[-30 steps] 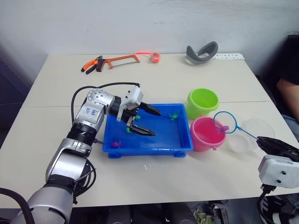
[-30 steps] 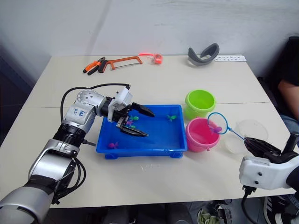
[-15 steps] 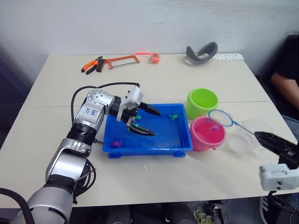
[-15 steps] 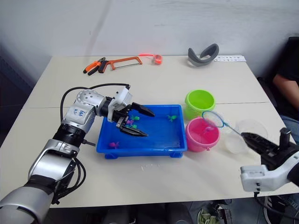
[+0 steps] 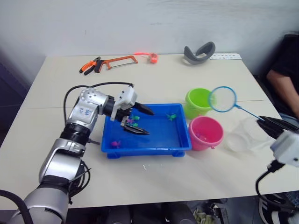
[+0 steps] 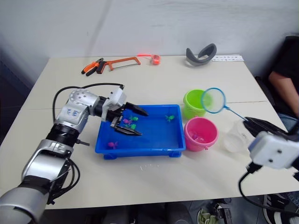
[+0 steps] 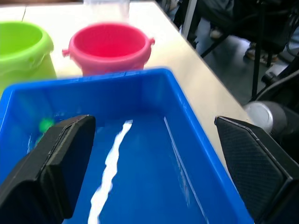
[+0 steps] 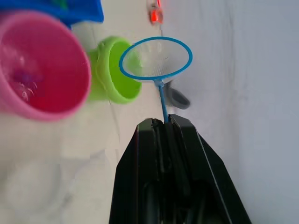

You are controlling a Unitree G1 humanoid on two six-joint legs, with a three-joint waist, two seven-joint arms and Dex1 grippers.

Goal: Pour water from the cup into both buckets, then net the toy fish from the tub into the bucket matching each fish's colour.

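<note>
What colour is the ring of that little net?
Light blue. The net's hoop shows best in the right wrist view, raised above the green bucket.

the silver, segmented left arm carried looped black cables, a small blue marking and a white wrist block; both grippers had black fingers.

Even, bright overhead lighting; soft shadows under the tub. Wrist views blurred: pink bucket smeared, but near fingers fairly sharp.
</note>
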